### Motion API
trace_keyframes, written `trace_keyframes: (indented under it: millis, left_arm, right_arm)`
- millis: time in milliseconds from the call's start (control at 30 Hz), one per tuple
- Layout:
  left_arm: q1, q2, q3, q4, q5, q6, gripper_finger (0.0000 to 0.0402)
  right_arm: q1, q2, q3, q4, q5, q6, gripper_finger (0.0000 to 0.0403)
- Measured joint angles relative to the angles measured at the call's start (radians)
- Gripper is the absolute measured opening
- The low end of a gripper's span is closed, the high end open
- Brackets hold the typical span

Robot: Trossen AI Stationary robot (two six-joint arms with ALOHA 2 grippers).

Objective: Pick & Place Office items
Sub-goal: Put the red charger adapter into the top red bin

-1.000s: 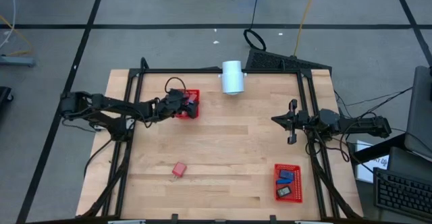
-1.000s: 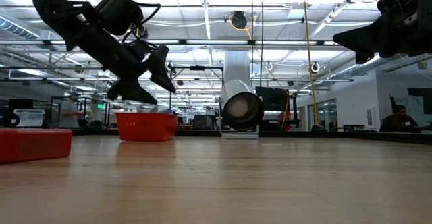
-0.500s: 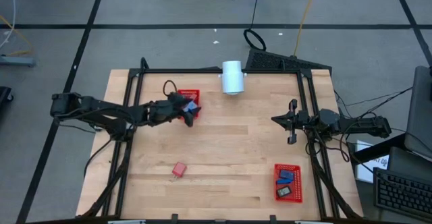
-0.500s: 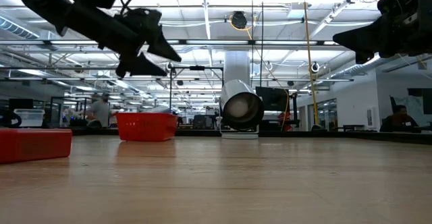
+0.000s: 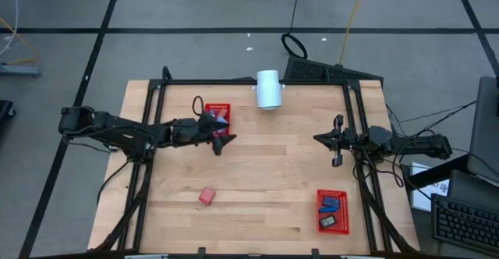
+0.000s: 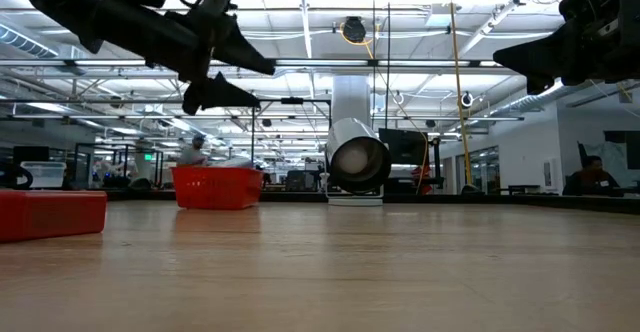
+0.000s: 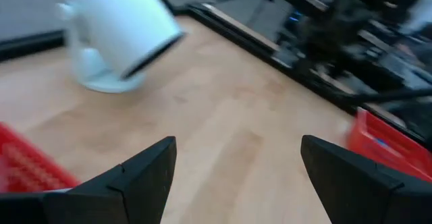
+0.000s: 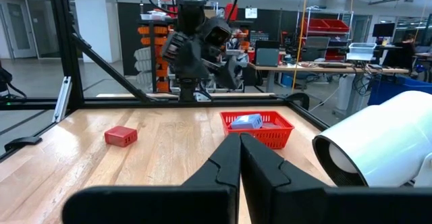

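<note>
The left gripper hangs in the air with its two fingers spread wide and nothing between them; in the low view it sits well above the table, and its wrist view shows bare wood in the gap between the dark fingers. It hovers just beside the red mesh basket at the back of the table, on that basket's near edge. Inside this basket lies a light blue item (plainest from the right wrist view, where it rests above the rim). The white cylinder lies on its side near the back edge, a little to the right of the basket.

Farther out on the table, a red item lies alone on the wood near the front left, well apart from both baskets. A second red basket sits at the front right corner and holds a blue item and a black item, side by side.

The right gripper waits at the right side of the table, held above the surface, its fingers pressed together with nothing between them.

In the low view a person shows in the room beyond the table, at the right.
</note>
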Motion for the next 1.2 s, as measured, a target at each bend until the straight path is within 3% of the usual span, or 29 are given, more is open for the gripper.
trace_keyframes:
  millis: [233,433,533,667,767,833,1033,1200]
  left_arm:
    - [-0.09,0.0,0.0,0.102,0.2,0.052,0.0321]
    - [-0.289,0.0,0.007,0.16,0.214,0.118,0.0321]
    - [-0.404,0.013,0.052,0.125,0.157,0.125,0.0321]
    - [-0.535,0.062,0.205,-0.189,0.003,0.05,0.0321]
    - [-0.592,0.134,0.372,-0.549,-0.114,-0.121,0.0321]
    - [-0.607,0.205,0.481,-0.764,-0.136,-0.255,0.0321]
    - [-0.605,0.403,0.689,-1.199,-0.03,-0.621,0.0321]
    - [-0.587,0.52,0.737,-1.354,0.112,-0.775,0.0321]
  right_arm:
    - [0.0,0.0,0.0,0.0,0.0,0.0,0.0]
    - [0.0,0.0,0.0,0.0,0.0,0.0,0.0]
    - [0.0,0.0,0.0,0.0,0.0,0.0,0.0]
    - [0.0,0.0,0.0,0.0,0.0,0.0,0.0]
    - [0.0,0.0,0.0,0.001,0.0,0.0,0.0]
    - [0.0,0.0,0.0,0.0,0.0,0.0,0.0]
    - [0.0,0.0,0.0,0.0,0.0,0.0,0.0]
    - [0.0,0.0,0.0,0.0,0.0,0.0,0.0]
